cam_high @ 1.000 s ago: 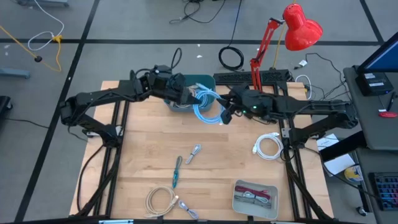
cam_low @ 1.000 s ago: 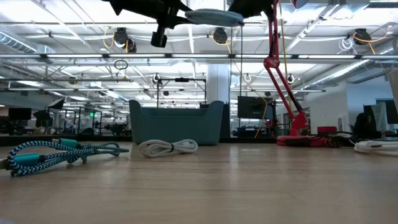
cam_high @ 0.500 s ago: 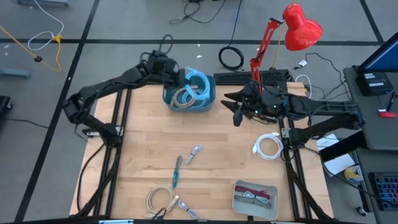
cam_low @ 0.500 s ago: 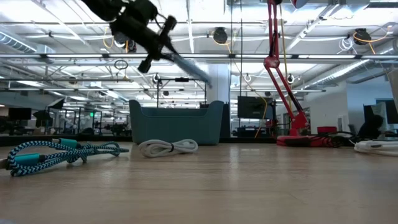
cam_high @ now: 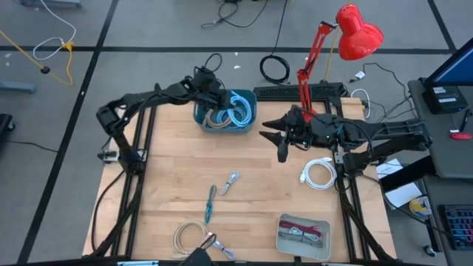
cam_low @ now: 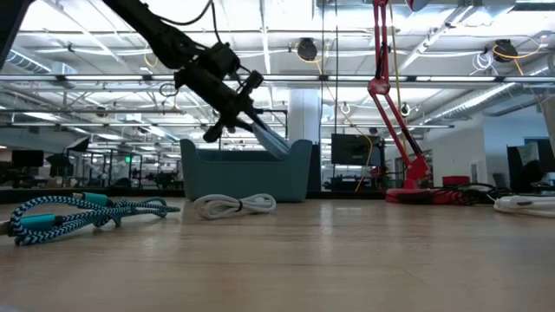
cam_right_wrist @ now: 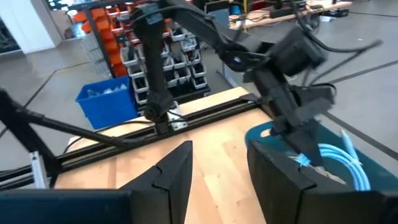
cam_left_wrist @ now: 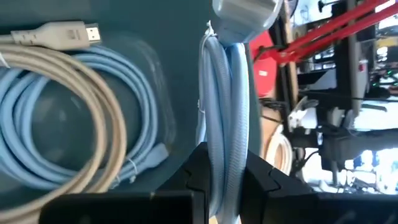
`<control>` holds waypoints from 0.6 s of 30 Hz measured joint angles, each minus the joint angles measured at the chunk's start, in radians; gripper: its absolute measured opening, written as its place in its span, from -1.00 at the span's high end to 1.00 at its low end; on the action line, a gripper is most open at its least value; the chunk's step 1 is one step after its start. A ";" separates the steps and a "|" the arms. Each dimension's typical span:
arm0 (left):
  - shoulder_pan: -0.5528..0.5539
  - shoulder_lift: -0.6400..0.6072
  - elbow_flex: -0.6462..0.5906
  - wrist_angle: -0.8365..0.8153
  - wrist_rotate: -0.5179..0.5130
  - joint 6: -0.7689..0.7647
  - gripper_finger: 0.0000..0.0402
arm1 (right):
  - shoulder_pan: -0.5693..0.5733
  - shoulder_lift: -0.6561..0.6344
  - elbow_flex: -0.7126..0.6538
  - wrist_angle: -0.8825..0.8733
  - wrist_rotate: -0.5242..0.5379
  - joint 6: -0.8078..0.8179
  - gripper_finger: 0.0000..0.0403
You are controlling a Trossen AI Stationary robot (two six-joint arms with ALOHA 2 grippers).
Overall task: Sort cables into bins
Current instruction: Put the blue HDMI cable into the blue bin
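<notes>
My left gripper (cam_high: 220, 99) is over the dark teal tub (cam_high: 201, 117) at the table's far edge, shut on a light blue cable coil (cam_high: 239, 109). In the low view it (cam_low: 257, 132) slants down to the tub's rim (cam_low: 247, 149). Inside the tub lie another light blue coil (cam_left_wrist: 37, 124) and a beige cable (cam_left_wrist: 81, 81). My right gripper (cam_high: 278, 140) hangs open right of the tub, touching nothing. On the table lie a white coil (cam_high: 319, 175), a grey piece (cam_high: 230, 181), a teal piece (cam_high: 210, 204) and a beige coil (cam_high: 191, 238). The pale grey tray (cam_high: 282, 238) holds maroon pieces (cam_high: 301, 231). My left gripper pinches several strands of the light blue coil (cam_left_wrist: 224, 168) between its two fingers, with the coil edge-on. The fingers slant down into the tub from its far left. The coil reaches out beyond them to a grey plug (cam_left_wrist: 245, 15). Its lower end (cam_low: 279, 147) dips behind the tub's rim.
A red desk lamp (cam_high: 347, 33) stands at the far right corner, its base beside a black keyboard. A black coiled cord (cam_high: 275, 69) lies on the floor beyond the table. Bare wood stretches across the table's middle and left.
The light blue coil hung between both grippers just right of the tub. My right gripper has parted from it and stayed just right of the tub. My left gripper has swung the coil over the tub and come down, so the coil now dips inside.
</notes>
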 joint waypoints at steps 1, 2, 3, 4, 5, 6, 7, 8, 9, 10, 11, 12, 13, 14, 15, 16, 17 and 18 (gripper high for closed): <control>-0.002 0.010 0.000 -0.002 0.001 0.005 0.80 | 0.007 -0.001 0.000 0.000 0.000 0.001 0.29; -0.005 0.022 0.000 -0.002 0.000 0.008 0.80 | 0.012 -0.002 0.000 0.001 0.001 0.002 0.29; -0.007 0.033 0.000 0.002 -0.002 0.008 0.80 | 0.016 -0.002 0.000 0.001 0.001 0.002 0.29; -0.008 0.045 0.000 0.006 -0.002 0.008 0.80 | 0.019 -0.002 0.000 0.001 0.001 0.003 0.29; -0.010 0.055 0.000 0.010 -0.001 0.007 0.80 | 0.023 -0.001 0.000 0.000 0.002 0.003 0.29; -0.012 0.065 0.000 0.017 -0.002 0.002 0.80 | 0.026 -0.001 0.000 0.000 0.002 0.004 0.29; -0.013 0.073 0.000 0.020 -0.002 0.001 0.80 | 0.026 -0.001 0.000 0.000 0.002 0.005 0.29; -0.014 0.080 0.000 0.020 -0.001 0.001 0.80 | 0.026 -0.001 0.000 0.000 0.002 0.008 0.29; -0.014 0.088 0.000 0.020 0.000 0.001 0.80 | 0.028 -0.001 0.000 0.000 0.002 0.011 0.29; -0.015 0.096 0.000 0.021 0.000 0.000 0.80 | 0.031 -0.001 0.000 0.000 0.003 0.012 0.29; -0.016 0.102 0.000 0.019 -0.001 0.000 0.80 | 0.033 -0.001 0.000 0.000 0.003 0.014 0.29; -0.016 0.106 0.000 0.014 -0.001 0.000 0.80 | 0.036 -0.001 0.000 0.000 0.004 0.014 0.29; -0.016 0.109 0.000 0.009 0.000 0.000 0.80 | 0.039 -0.001 0.000 0.000 0.004 0.015 0.29; -0.017 0.115 0.000 0.010 0.002 -0.001 0.80 | 0.041 -0.001 0.000 0.000 0.004 0.015 0.29; -0.018 0.118 0.000 0.009 0.002 -0.005 0.80 | 0.044 -0.001 0.000 0.000 0.004 0.015 0.29; -0.019 0.121 0.000 0.001 0.000 -0.007 0.80 | 0.046 -0.001 0.000 0.000 0.006 0.015 0.29; -0.018 0.122 0.000 -0.010 -0.006 -0.007 0.80 | 0.048 -0.001 0.000 0.000 0.006 0.015 0.29; -0.019 0.122 0.000 -0.018 -0.015 -0.006 0.78 | 0.051 -0.001 0.000 0.000 0.006 0.015 0.29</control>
